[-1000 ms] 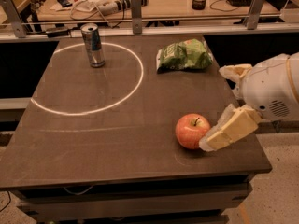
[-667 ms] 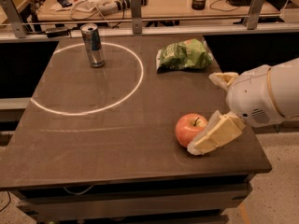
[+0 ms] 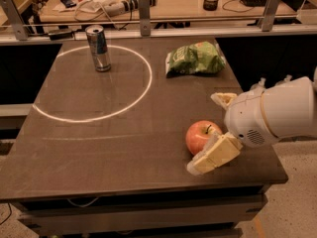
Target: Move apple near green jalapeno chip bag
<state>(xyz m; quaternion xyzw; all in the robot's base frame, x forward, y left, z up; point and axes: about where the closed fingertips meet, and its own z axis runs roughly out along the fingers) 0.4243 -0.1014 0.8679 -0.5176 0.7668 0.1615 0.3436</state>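
The red-orange apple [image 3: 199,134] sits on the dark table near its front right corner. The green jalapeno chip bag [image 3: 194,58] lies flat at the table's back right, well beyond the apple. My gripper [image 3: 204,133] reaches in from the right on a white arm and is open. One cream finger [image 3: 214,155] lies against the apple's near side. The other finger [image 3: 223,99] is behind the apple and apart from it. The apple rests on the table between the two fingers.
A silver drink can [image 3: 98,48] stands at the back left inside a white circle [image 3: 94,117] drawn on the table [image 3: 99,152]. The table's right edge runs just under the arm. A cluttered desk and metal rail posts stand behind the table.
The gripper has moved left and a little forward, so its fingers now straddle the apple and the near finger touches it. The apple, bag and can have not moved.
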